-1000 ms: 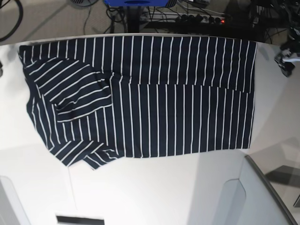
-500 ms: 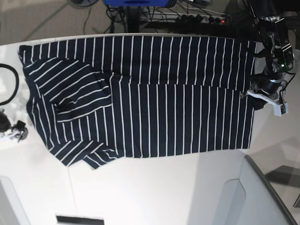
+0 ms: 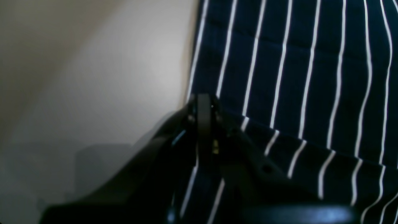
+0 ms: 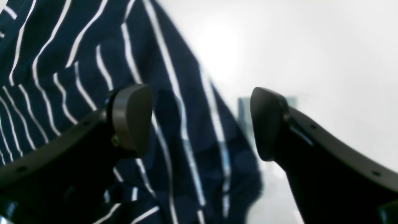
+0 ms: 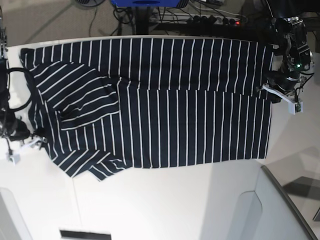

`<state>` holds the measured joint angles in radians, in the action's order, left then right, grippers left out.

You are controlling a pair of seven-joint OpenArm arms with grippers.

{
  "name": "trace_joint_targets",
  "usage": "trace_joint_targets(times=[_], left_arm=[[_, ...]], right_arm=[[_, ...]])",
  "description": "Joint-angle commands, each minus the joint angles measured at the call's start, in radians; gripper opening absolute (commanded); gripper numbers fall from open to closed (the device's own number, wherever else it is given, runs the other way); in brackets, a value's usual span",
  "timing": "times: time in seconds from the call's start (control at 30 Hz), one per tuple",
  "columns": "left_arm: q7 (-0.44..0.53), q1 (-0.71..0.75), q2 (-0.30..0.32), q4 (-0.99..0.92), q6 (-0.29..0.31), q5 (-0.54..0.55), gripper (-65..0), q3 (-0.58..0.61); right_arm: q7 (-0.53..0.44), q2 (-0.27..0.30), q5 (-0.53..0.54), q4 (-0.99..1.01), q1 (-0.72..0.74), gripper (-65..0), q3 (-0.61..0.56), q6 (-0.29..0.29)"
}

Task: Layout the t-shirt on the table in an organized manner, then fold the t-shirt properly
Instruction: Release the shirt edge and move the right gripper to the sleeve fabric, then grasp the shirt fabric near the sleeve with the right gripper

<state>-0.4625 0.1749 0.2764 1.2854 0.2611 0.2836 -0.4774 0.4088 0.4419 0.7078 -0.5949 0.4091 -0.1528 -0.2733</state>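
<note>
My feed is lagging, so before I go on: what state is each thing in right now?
Dark navy white-striped t-shirt: spread flat, partly folded.
Large white table: bears the shirt.
Left gripper: shut at shirt's edge.
Right gripper: open, straddling shirt's edge.

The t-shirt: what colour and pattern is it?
The t-shirt is dark navy with thin white stripes, seen best in the base view.
</note>
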Motion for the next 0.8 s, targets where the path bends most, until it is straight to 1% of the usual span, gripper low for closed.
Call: trace_joint_targets(times=[0.0,0.07,0.13,0.17,0.2,0.3,0.37,0.4,0.5,0.53,0.57,0.63,0.67,0.77], left_arm=[[0.018,-0.005,0.01,0.02,-0.001,-0.005,-65.0,-0.008],[0.018,-0.008,0.008,0.02,-0.001,-0.005,-65.0,-0.037],[0.018,-0.01,0.001,0.018,-0.001,-0.004,-65.0,-0.063],[0.018,-0.013,-0.006,0.018,-0.001,-0.005,-65.0,-0.076],[0.018,-0.013,-0.006,0.018,-0.001,-0.007,-65.0,-0.088],[0.018,-0.015,-0.006,0.013,-0.001,-0.007,-65.0,-0.113],[0.018,-0.015,-0.006,0.013,-0.001,-0.007,-65.0,-0.113],[0.018,-0.015,-0.006,0.013,-0.001,-0.007,-65.0,-0.113],[0.018,-0.013,-0.006,0.013,-0.001,-0.007,-65.0,-0.113],[0.018,-0.013,-0.006,0.013,-0.001,-0.007,-65.0,-0.113],[0.018,-0.011,-0.006,0.013,-0.001,-0.007,-65.0,-0.113],[0.018,-0.008,-0.006,0.013,-0.001,-0.007,-65.0,-0.111],[0.018,-0.007,-0.006,0.013,-0.001,-0.007,-65.0,-0.109],[0.018,-0.005,-0.006,0.013,-0.001,-0.007,-65.0,-0.109]], right_arm=[[-0.02,0.018,0.009,-0.01,0.027,-18.8,0.003,-0.005],[-0.023,0.018,0.009,-0.001,0.027,-18.9,0.003,-0.005],[-0.047,0.016,0.009,0.026,0.027,-19.1,0.003,-0.005],[-0.061,0.016,0.009,0.045,0.027,-20.4,0.003,-0.005],[-0.069,0.016,0.009,0.059,0.027,-22.8,0.003,-0.005],[-0.077,0.015,0.009,0.1,0.027,-33.6,0.003,-0.005],[-0.077,0.002,0.009,0.109,0.027,-39.2,0.002,-0.005],[-0.077,0.002,0.009,0.109,0.027,-41.1,0.002,-0.005],[-0.077,-0.001,0.009,0.103,0.027,-43.1,0.002,-0.005],[-0.077,-0.001,0.009,0.102,0.027,-45.2,0.002,-0.005],[-0.077,-0.002,0.009,0.1,0.029,-49.4,0.003,-0.005],[-0.077,-0.002,0.009,0.1,0.03,-60.8,0.003,-0.005],[-0.077,-0.002,0.009,0.095,0.03,-65.0,0.003,-0.005],[-0.067,-0.002,0.017,0.026,0.02,-64.1,0.009,-0.005]])
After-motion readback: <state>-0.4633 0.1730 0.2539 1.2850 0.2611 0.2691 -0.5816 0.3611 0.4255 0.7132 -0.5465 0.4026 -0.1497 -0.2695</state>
